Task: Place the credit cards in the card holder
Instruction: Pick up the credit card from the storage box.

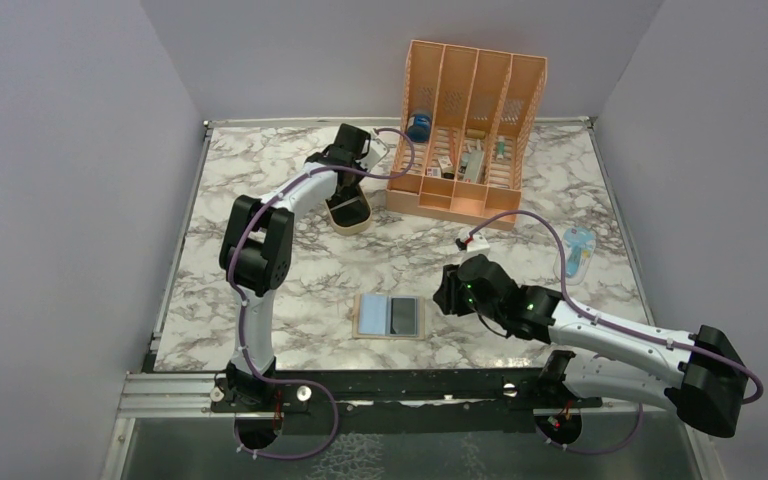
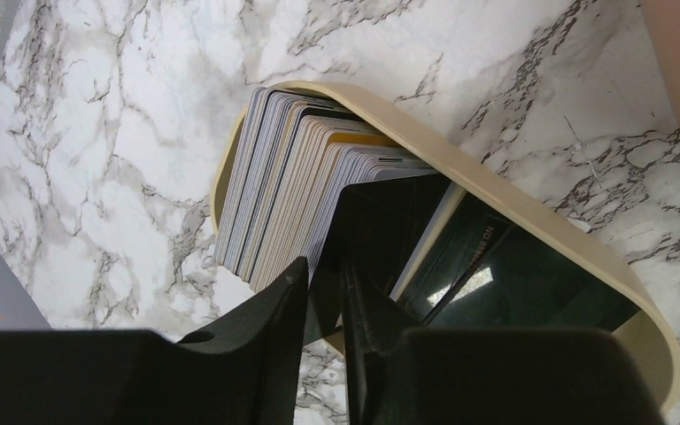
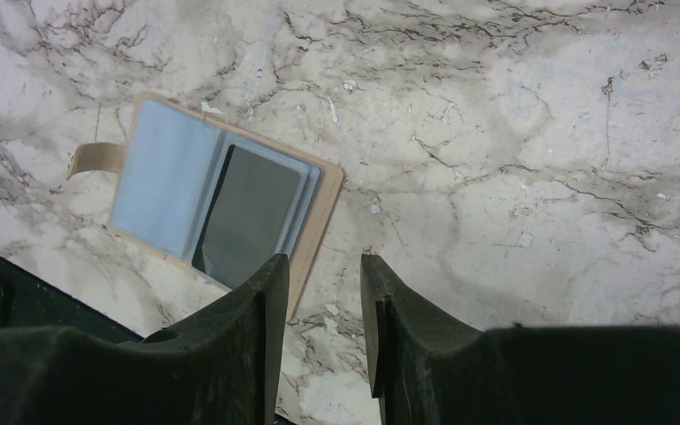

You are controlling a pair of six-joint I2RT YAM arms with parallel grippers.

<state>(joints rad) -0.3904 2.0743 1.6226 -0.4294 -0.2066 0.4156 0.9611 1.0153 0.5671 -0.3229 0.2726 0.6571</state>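
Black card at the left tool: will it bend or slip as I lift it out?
Probably stiff: the card stands straight on edge at the left tool. Its glossy face may slip, so grip firmly. Neighbouring cards lean loosely in the tray and might topple.

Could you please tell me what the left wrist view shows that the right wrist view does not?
Only left wrist: a tan oval tray packed with upright thin plastic cards, the left gripper closing on a black card. Only right wrist: the open tan bifold wallet with light-blue pockets, a dark grey card in one pocket, the right gripper open by its edge. Both: the white marble tabletop.
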